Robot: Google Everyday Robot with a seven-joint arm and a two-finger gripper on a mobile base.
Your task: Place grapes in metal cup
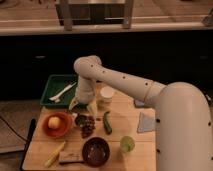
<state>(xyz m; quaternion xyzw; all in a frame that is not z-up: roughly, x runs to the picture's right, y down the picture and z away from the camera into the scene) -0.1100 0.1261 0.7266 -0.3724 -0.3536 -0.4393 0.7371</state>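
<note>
Your claw (83, 107) hung spread and empty just above the grapes (88, 126), which lay just right of the metal cup (80, 119). Had you dropped straight down, a finger might have clipped the cup and tipped it, or nudged the bunch away.

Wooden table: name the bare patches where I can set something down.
The bare table lies between the white cup, cucumber, grey cloth and green cup. It is crowded on the left: the end effector is close to the metal cup, grapes and orange bowl.
</note>
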